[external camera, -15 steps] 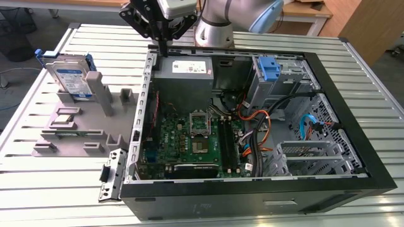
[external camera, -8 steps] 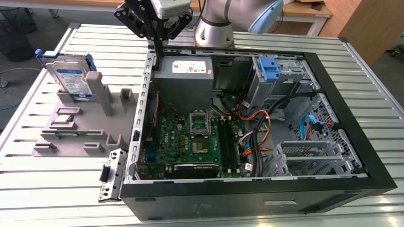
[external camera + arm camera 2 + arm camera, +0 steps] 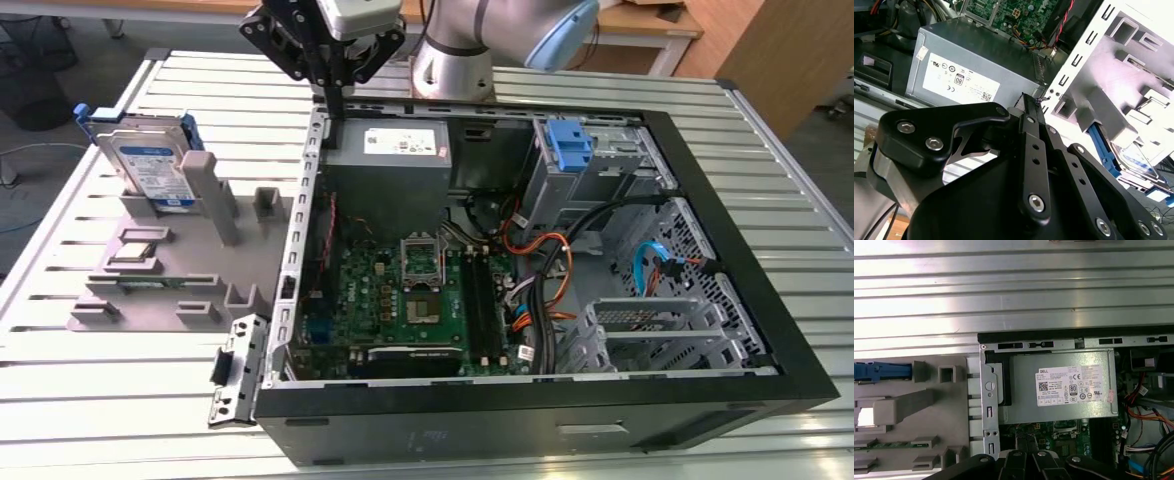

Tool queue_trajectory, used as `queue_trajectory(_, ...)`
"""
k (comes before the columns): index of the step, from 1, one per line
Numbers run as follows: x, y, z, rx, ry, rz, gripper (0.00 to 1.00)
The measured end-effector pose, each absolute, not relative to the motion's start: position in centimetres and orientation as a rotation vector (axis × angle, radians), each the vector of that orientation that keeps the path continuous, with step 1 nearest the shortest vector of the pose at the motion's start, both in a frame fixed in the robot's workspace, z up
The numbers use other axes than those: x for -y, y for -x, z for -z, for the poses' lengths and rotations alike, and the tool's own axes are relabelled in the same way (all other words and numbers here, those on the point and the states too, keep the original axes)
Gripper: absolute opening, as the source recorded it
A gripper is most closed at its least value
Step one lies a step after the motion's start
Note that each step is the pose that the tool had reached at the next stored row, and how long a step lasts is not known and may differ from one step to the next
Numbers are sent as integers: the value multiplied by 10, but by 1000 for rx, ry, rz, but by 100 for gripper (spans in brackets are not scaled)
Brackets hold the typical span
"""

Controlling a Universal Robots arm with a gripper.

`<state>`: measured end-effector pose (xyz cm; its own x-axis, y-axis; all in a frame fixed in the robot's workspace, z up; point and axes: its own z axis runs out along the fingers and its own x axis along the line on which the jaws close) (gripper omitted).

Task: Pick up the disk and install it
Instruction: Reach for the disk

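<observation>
Where the disk (image 3: 147, 165) stands: upper left of the exterior view, upright in grey holder (image 3: 160, 272).
Claw (image 3: 1029, 100): pressed together, empty.
Handling: likely rigid, weighty, shock-sensitive; grip across blue rails (image 3: 186, 124).

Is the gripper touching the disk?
Apart. In the exterior view the gripper hangs over the computer case wall, while the disk stands in the grey holder, with a clear gap between them.
</observation>
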<state>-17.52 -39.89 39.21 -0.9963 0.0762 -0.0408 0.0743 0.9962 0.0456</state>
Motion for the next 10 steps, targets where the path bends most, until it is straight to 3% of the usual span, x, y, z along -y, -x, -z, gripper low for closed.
queue_trajectory(10,399,181,-392,-3096,-117,-68,10)
